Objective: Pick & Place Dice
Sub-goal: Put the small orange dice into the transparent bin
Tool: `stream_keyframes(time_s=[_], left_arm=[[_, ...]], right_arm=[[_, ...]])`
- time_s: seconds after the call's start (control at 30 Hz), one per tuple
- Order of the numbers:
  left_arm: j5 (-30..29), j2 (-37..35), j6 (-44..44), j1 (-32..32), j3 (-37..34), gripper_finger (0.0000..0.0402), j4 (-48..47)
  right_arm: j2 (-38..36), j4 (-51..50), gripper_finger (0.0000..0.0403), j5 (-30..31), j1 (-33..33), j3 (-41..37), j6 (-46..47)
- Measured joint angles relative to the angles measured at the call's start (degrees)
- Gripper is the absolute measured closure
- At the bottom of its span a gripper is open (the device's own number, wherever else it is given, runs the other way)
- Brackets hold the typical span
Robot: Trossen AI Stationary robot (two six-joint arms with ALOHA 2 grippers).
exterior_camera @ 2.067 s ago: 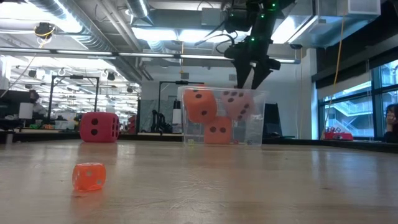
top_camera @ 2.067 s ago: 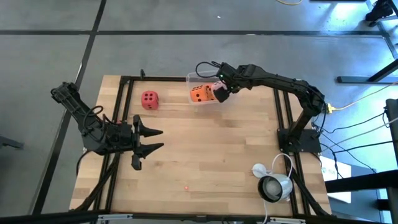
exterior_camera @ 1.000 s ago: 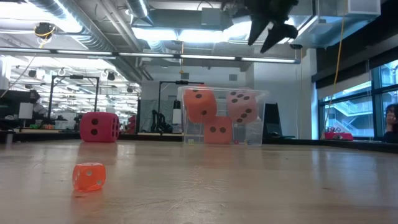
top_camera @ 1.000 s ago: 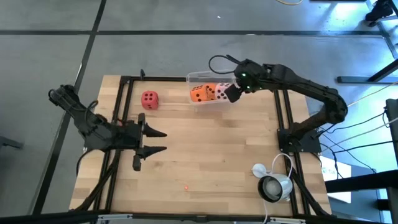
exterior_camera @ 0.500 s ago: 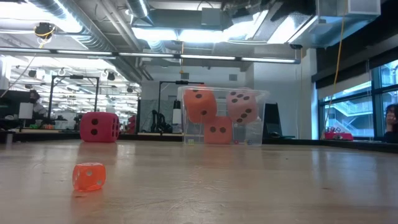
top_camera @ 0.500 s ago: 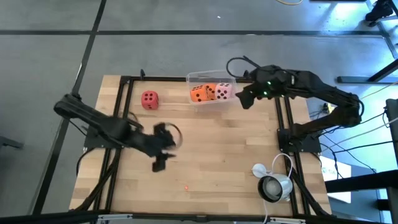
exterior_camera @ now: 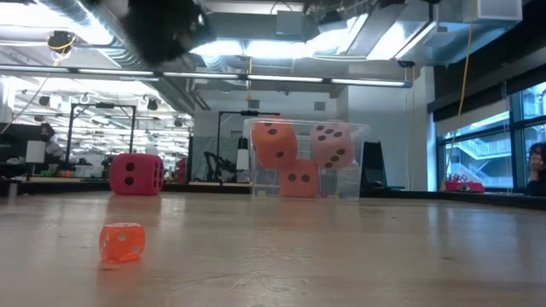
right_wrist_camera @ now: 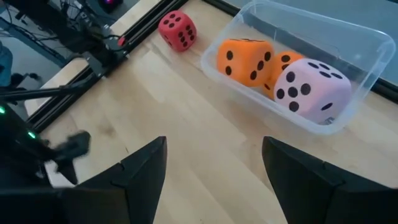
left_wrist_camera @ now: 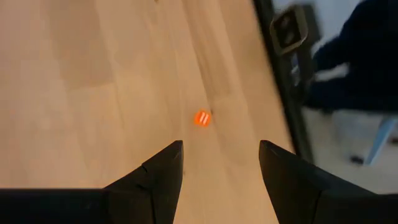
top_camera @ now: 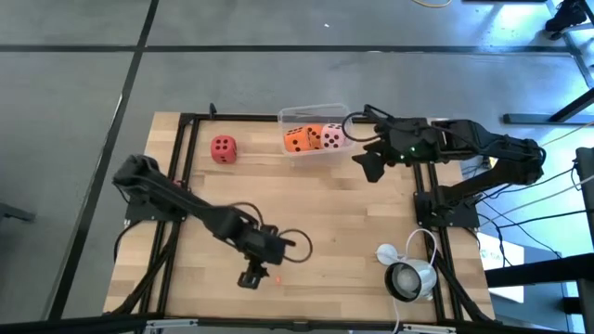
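Note:
A clear plastic container (top_camera: 314, 137) near the table's far edge holds two orange dice (right_wrist_camera: 244, 58) and a pale pink die (right_wrist_camera: 311, 89). The red die (top_camera: 223, 148) rests on the table to the container's left. A much smaller orange die (top_camera: 277, 278) lies near the table's near edge, also visible in the low view (exterior_camera: 122, 241). My left gripper (top_camera: 288, 250) is open above the middle of the table, with the small die (left_wrist_camera: 202, 118) ahead of its fingers. My right gripper (top_camera: 364, 165) is open, to the right of the container.
A white round device with a cord (top_camera: 408, 276) sits at the table's near right corner. Black frame rails (top_camera: 181, 162) run along the left and right sides. Bare wood lies between the container and the small die.
My left arm has swung out from the table's left edge toward the middle and near side, ending above the small orange die. My right gripper has drawn back from the container toward the table's right and slightly nearer. The pale pink die has shifted and turned in the container; the other dice have stayed put.

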Motion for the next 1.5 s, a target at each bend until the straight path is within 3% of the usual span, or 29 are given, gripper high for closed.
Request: stream_keyframes(time_s=[0.17, 0.33, 0.63, 1.17, 1.5], left_arm=[[-0.3, 6.0, 6.2, -2.8, 0.0, 0.0199, 3.1], [-5.1, 10.8, 11.6, -6.4, 0.0, 0.0199, 10.9], [-14.2, 14.4, 9.3, -7.8, 0.0, 0.0199, 11.9], [-14.4, 18.5, 8.7, -7.6, 0.0, 0.0203, 12.2], [-13.7, 19.2, 7.3, -7.6, 0.0, 0.0274, 14.1]], right_arm=[[0.0, 0.0, 0.0140, 2.7, 3.6, 0.0, 2.2], [0.0, 0.0, 0.0140, 3.3, 6.3, 0.0, 4.1], [0.0, 0.0, 0.0140, 6.0, 10.6, 0.0, 7.5], [1.1, 0.1, 0.0140, 7.1, 14.2, 0.0, 10.0], [3.5, 0.1, 0.0140, 7.0, 14.3, 0.0, 10.0]])
